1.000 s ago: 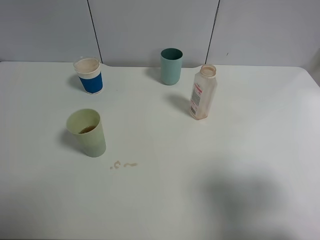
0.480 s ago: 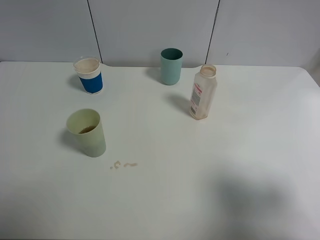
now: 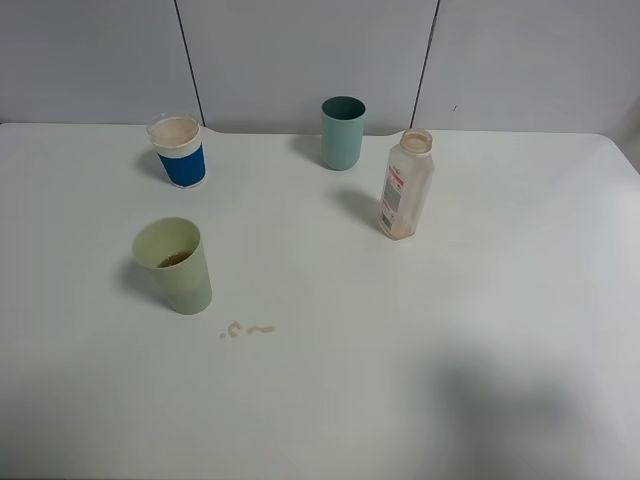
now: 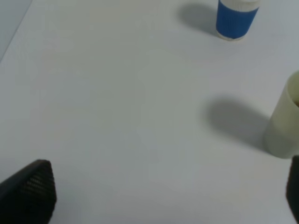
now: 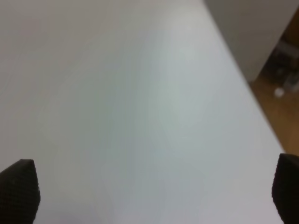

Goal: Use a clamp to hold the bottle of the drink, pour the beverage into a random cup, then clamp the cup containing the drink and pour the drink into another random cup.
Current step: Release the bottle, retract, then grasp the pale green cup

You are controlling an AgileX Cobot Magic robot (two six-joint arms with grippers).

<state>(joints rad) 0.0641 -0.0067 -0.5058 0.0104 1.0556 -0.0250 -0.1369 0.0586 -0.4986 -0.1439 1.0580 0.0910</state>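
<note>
Nearest, the left jaws and the right jaws stand wide apart and empty over the table (image 3: 500,330). Left of centre, the yellow-green cup (image 3: 178,275) holds brown beverage (image 3: 176,259), with drips (image 3: 247,329) near its base. Farther back, the bottle (image 3: 405,187) stands upright right of centre and the blue-and-white cup (image 3: 179,152) at upper left.

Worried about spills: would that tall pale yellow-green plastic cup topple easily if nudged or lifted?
The tall pale yellow-green plastic cup is probably light: only a little brown liquid shows at its bottom. Tall and narrowing toward its base, it may tip if pushed near the rim. Its plain matte wall likely gives a fair grip.
</note>
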